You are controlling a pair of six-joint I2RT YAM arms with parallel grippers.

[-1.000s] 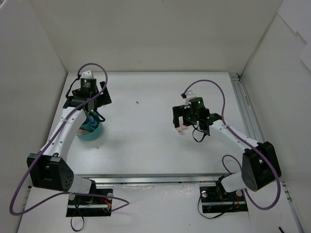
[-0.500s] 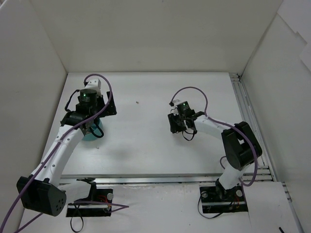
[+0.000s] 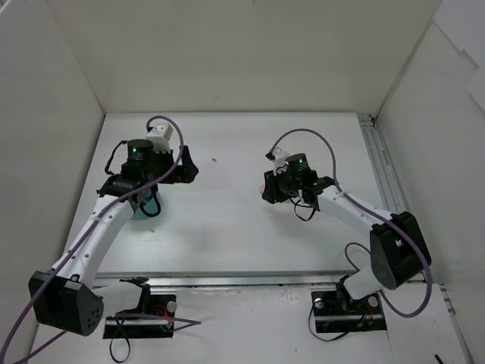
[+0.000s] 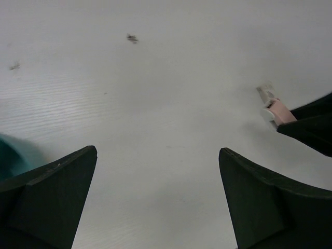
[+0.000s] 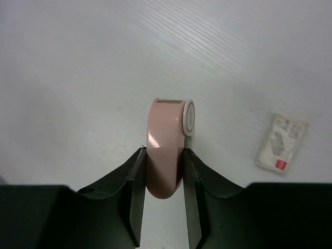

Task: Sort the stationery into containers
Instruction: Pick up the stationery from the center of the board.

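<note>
Since a second ago my left claw [image 4: 157,151] has swung off the teal cup [image 4: 6,155], jaws wide, empty. My right claw [image 5: 162,153] pinches the pink eraser [image 5: 165,129] by its near end only (glossy shell); it may pivot out crossing to that far cup.

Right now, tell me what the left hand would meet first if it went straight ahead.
Likely only bare table; the left hand points at it. The pink item held by the right hand lies right of that line.
</note>
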